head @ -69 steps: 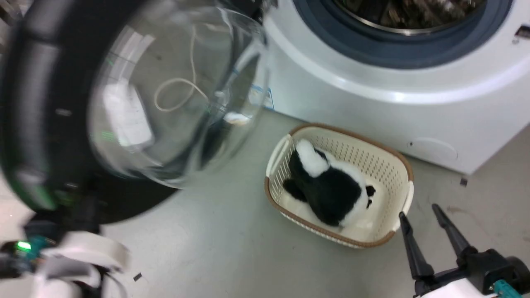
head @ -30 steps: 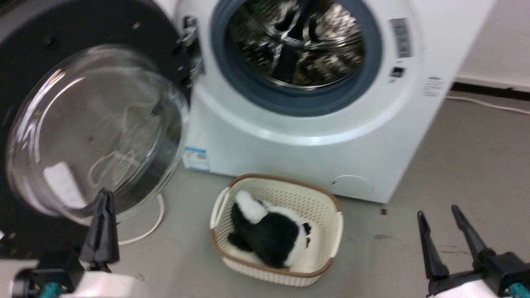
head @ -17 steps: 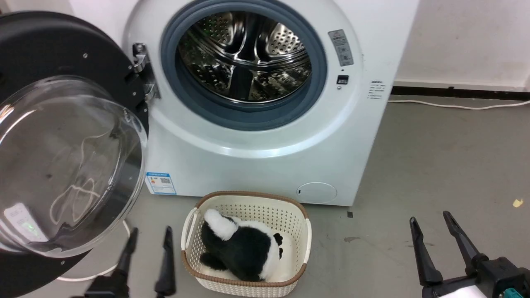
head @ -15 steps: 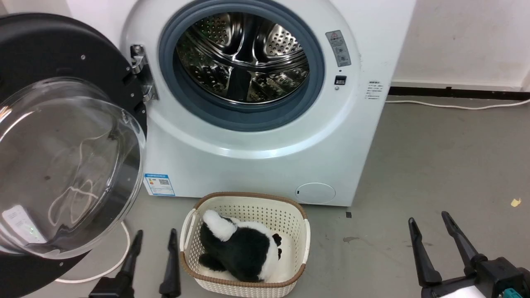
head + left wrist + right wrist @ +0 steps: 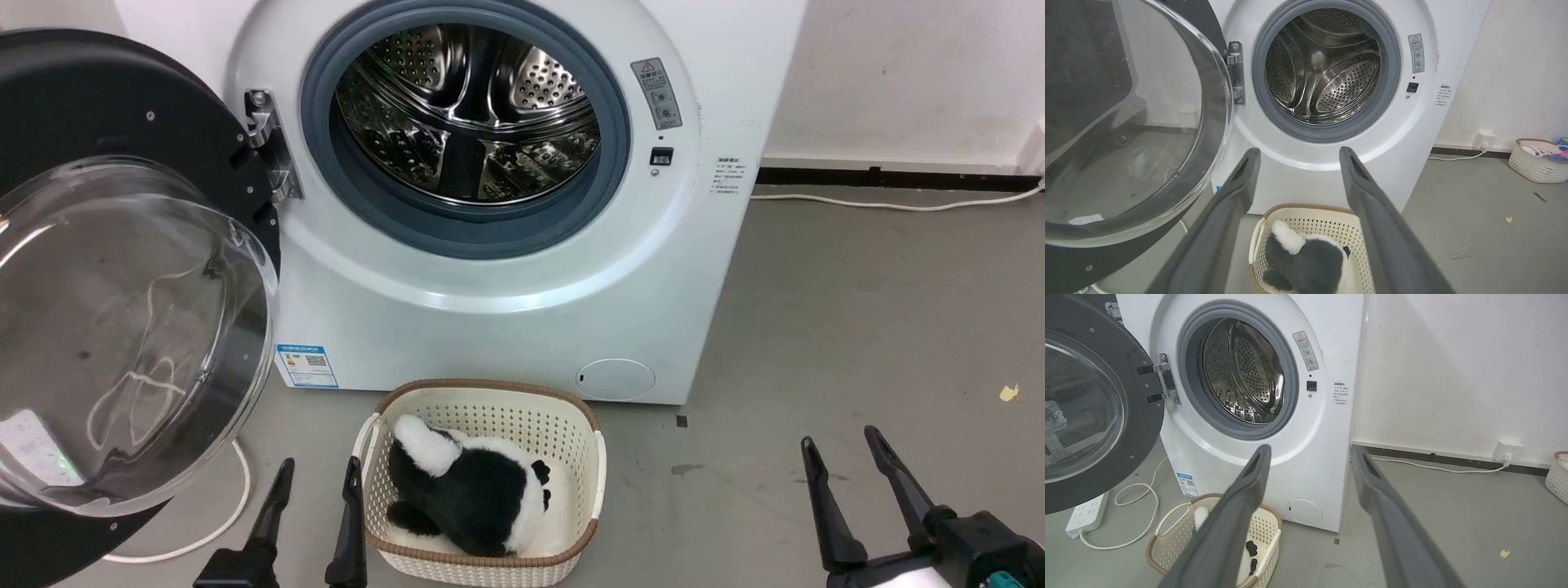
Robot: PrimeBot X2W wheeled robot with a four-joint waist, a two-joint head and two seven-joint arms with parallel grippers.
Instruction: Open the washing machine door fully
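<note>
My washing machine door point(image 5: 122, 327), a glossy black ring round a bulging clear glass bowl, stands swung wide on its hinge point(image 5: 265, 147) at the left of the white washing machine point(image 5: 506, 327), with the steel drum point(image 5: 465, 106) bare. My left gripper point(image 5: 319, 462) hangs parted and empty just off the door's lower rim, close beside the cream basket point(image 5: 571, 425) with a black-and-white plush toy point(image 5: 473, 490). My right gripper point(image 5: 839, 437), likewise spread and holding nothing, is over open grey floor point(image 5: 857, 310).
</note>
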